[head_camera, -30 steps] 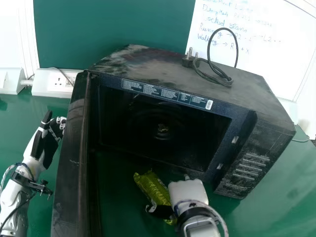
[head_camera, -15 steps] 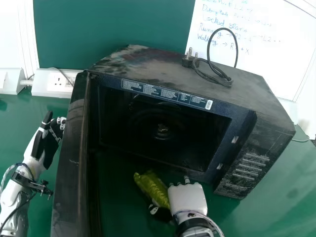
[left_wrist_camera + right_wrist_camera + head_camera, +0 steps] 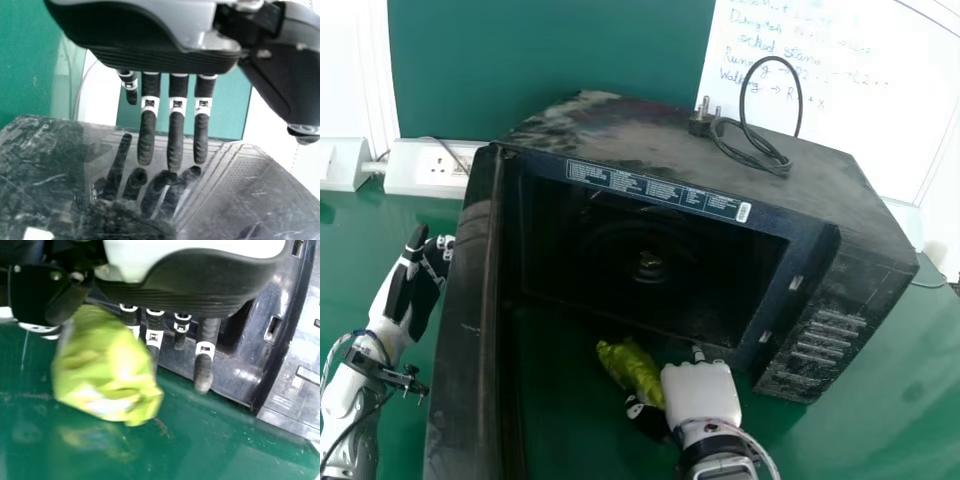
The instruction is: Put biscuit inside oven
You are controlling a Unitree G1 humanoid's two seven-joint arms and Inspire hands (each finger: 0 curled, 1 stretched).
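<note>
is holding the left hand (image 3: 418, 290) at the far left, above the green surface (image 3: 880, 430) and beside the outside of the open door (image 3: 470, 350); in the left wrist view, is spreading straight fingers (image 3: 175, 145) slightly apart above a scratched, glossy dark panel (image 3: 45, 170). is passing, just behind that hand, a white socket strip (image 3: 440, 165) along the wall. is then meeting the door, swung wide at the left of the black oven (image 3: 620, 130). is pinching the green biscuit packet (image 3: 630, 370) between thumb and fingers of the right hand (image 3: 702, 392), tilted, just in front of the oven's opening and outside it; in the right wrist view, is holding the packet above the surface, with other fingers pointing straight past it. is finding a looped cable (image 3: 800, 95) and its plug (image 3: 701, 122) on the oven's top, then the control panel (image 3: 830, 340) at the oven's right, and a whiteboard (image 3: 880, 130) with handwriting behind.
</note>
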